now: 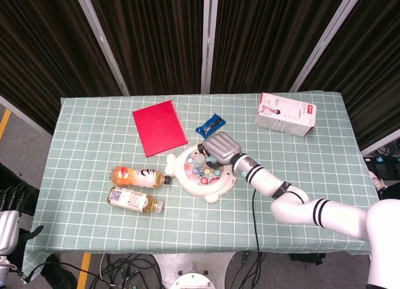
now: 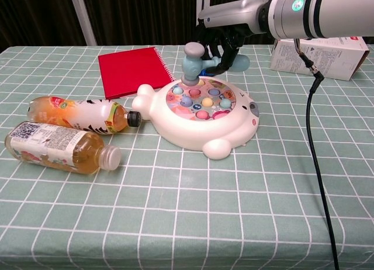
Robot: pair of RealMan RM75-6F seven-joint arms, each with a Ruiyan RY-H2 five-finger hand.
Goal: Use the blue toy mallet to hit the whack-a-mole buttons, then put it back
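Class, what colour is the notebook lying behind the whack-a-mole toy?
Red; the notebook shows best in the head view.

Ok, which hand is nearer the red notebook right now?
The right hand. It holds the blue mallet over the toy's far edge, just right of the red notebook. The left hand is beside the table.

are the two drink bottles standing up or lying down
Lying down. Both the orange bottle and the tea bottle rest on their sides on the tablecloth, caps pointing right.
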